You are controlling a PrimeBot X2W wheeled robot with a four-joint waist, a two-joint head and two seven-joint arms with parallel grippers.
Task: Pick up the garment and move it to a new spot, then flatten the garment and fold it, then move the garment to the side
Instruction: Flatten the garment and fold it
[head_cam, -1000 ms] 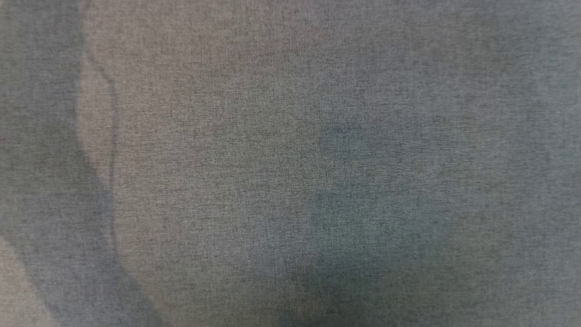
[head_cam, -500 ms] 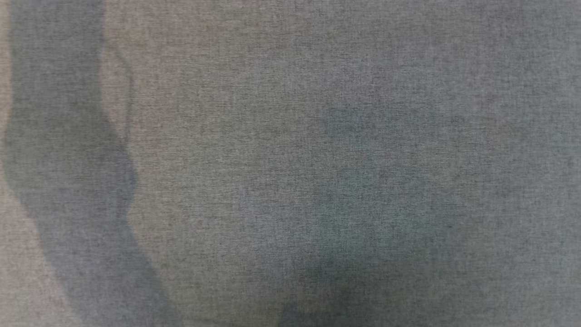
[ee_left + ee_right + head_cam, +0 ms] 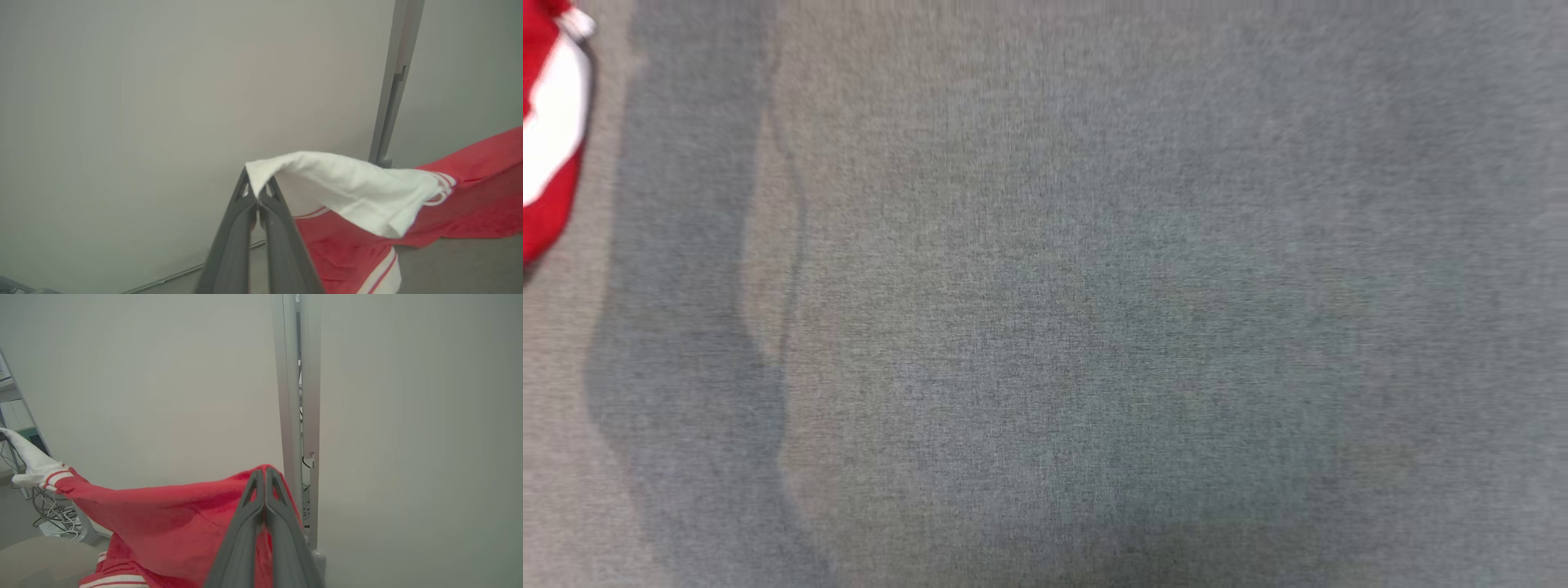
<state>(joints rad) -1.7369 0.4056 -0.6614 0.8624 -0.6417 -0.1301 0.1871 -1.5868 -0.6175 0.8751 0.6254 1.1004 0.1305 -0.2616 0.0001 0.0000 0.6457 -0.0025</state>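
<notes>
The garment is red with white bands, and a fold of it hangs at the upper left edge of the head view. In the left wrist view my left gripper is shut on a white corner of the garment, which drapes off to the right into red cloth. In the right wrist view my right gripper is shut on a red edge of the garment. From there the cloth stretches left to a white striped cuff. Both hold it lifted above the surface.
A grey woven table cover lies below, with a dark shadow band down its left side. Pale wall panels and a metal post stand behind. The post shows again, with cables and a shelf at the left.
The garment's red and white edge has come into the head view's upper left corner. The shadow band on the cover has shifted to the right.
</notes>
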